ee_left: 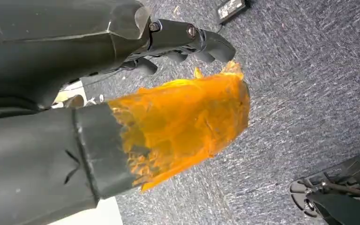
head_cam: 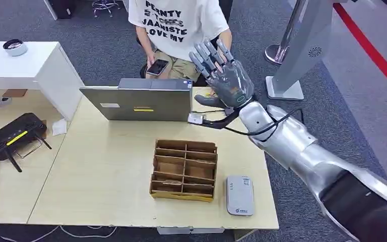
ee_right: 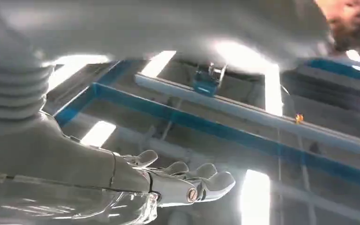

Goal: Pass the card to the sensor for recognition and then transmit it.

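My right hand [head_cam: 223, 75] is raised above the table's far edge, its back toward me and its fingers spread upward toward a seated person in a white T-shirt [head_cam: 179, 22]. In the right wrist view the right hand [ee_right: 168, 183] has its fingers stretched out with nothing between them. No card is visible in it. The person's arm [head_cam: 226, 36] hangs just beyond my fingertips. The grey-white sensor [head_cam: 240, 195] lies flat at the table's near right corner. My left hand [ee_left: 183, 42] hangs over grey carpet, its thumb [ee_left: 183, 122] wrapped in orange tape, and holds nothing.
A cardboard divider box [head_cam: 184, 169] stands left of the sensor. An open grey laptop [head_cam: 141, 98] lies at the table's far edge, and a black router [head_cam: 15, 133] at the left. The person holds a phone [head_cam: 157, 66]. A small yellowish thing [head_cam: 207, 94] lies behind my right hand.
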{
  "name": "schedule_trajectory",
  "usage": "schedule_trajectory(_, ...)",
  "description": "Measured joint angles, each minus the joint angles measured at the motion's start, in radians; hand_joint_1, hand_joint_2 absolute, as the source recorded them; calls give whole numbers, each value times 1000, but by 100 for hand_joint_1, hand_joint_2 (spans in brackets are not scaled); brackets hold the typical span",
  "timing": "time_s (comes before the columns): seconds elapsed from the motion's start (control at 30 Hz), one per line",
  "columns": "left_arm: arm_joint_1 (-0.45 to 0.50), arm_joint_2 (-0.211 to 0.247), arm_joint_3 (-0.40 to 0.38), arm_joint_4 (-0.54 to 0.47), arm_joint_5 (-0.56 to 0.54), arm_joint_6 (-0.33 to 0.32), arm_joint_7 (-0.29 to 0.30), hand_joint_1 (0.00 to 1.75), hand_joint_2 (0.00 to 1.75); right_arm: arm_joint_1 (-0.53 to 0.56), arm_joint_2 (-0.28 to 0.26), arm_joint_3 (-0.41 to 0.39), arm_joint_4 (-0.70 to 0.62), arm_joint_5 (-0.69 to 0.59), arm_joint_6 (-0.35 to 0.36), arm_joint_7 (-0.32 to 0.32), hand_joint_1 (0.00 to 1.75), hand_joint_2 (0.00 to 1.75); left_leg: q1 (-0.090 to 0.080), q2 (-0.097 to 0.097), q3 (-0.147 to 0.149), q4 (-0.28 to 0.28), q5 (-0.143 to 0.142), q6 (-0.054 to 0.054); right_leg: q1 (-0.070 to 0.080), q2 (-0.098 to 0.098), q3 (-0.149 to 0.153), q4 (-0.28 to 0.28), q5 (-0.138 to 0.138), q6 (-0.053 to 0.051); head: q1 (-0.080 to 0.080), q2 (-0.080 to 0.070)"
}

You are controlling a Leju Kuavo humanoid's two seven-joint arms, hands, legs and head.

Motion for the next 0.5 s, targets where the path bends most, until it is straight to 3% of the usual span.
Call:
schedule_trajectory(0.17,1,1,0,0,3,0,0,0,0,36,-24,-26,-83,0,0,-10,0,0,0,1,0,0,0,0,0,1,-1,0,0,0,0,0)
schedule_trajectory(0.33,12,1,0,0,20,2,9,0,0,194,-45,-153,-334,0,-1,-84,0,0,0,0,-1,0,0,0,0,0,-1,0,-1,0,0,0)
schedule_trajectory(0.4,19,0,0,0,31,7,15,0,0,300,-4,-282,-508,-29,-1,-247,0,0,1,-1,-2,-1,-1,0,1,-1,-1,0,-2,0,2,0)
schedule_trajectory(0.43,24,0,0,0,37,11,19,0,0,374,58,-361,-586,-97,-1,-391,0,0,2,-1,-2,-1,-1,-1,2,-1,-1,0,-2,0,0,0)
schedule_trajectory(0.5,29,0,1,0,51,21,28,0,0,521,216,-565,-725,-310,-1,-810,0,0,2,-3,-2,-1,-2,-3,3,-3,-2,0,-5,-2,-1,0)
